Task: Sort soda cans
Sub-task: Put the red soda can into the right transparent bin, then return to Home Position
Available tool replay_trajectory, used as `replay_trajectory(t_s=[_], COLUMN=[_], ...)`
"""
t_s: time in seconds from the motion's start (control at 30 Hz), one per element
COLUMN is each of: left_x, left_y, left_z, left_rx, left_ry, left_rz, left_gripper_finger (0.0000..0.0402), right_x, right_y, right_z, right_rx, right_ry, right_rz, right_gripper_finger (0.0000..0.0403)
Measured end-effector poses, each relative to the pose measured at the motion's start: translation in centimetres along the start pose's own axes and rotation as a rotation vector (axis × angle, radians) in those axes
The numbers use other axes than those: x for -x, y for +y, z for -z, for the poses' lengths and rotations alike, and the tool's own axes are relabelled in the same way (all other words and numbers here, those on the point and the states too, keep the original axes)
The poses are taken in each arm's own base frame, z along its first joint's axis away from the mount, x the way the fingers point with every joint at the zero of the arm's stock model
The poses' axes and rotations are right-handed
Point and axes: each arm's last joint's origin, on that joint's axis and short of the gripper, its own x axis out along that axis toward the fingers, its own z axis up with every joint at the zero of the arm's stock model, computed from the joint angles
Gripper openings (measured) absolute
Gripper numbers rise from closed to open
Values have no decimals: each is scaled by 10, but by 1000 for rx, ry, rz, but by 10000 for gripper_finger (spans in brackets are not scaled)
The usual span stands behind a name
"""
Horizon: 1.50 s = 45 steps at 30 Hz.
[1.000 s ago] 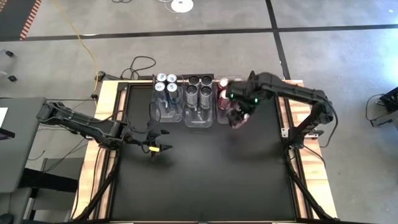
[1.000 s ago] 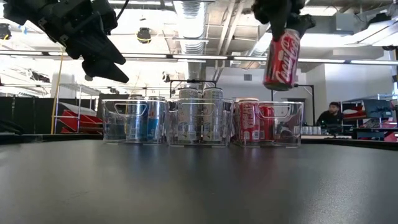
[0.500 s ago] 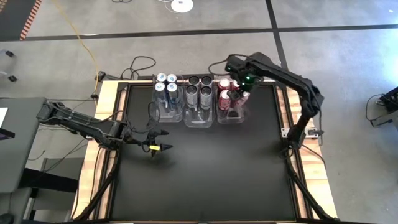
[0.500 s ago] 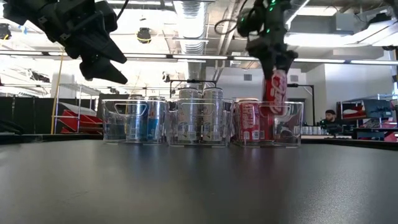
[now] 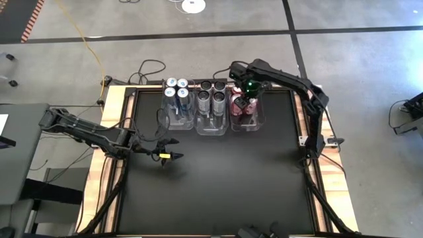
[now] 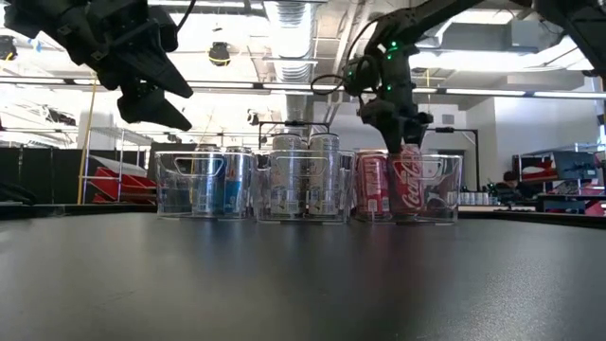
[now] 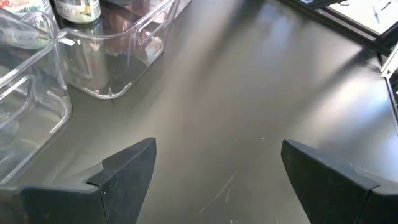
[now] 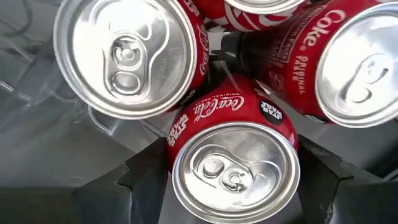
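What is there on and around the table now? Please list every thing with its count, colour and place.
blue-silver cans: four, left bin.
dark cans: four, middle bin.
red Coca-Cola cans: four, right bin; one between the right pincer's fingers.
clear plastic bins: three, in a row at the table's far edge.
table: one, black top.
cables: dark, on the floor behind the table.
left pincer: open, above the table's left side.
right pincer: over the right bin, around a red can.

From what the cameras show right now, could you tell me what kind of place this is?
Probably a robotics lab or workshop: exposed ceiling ducts, taped floor lines, and a bench-mounted arm, the right gripper, sorting a red can.
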Motion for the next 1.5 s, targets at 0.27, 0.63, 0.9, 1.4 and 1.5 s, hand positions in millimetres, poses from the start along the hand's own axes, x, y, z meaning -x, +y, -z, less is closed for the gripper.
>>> replay_trajectory(t_s=[0.27, 0.63, 0.9, 1.4, 1.5], left_x=[0, 0, 0, 14, 18], left_y=[2, 3, 2, -9, -11], left_z=[4, 5, 5, -43, -55], left_rx=[8, 20, 55, -60, -109], left_ry=[37, 45, 55, -85, -123], left_rz=[-26, -28, -2, 115, 118], left_gripper_finger=[343, 343, 343, 248, 207], right_x=[-17, -18, 23, 161, 178], right_y=[-3, -5, -12, 20, 38], right_z=[0, 0, 18, 150, 179], right_rx=[2, -11, -95, -157, -141], right_ry=[37, 28, -91, -552, -649], right_rz=[11, 9, -17, -336, -392], right_gripper_finger=[277, 372, 382, 311, 253])
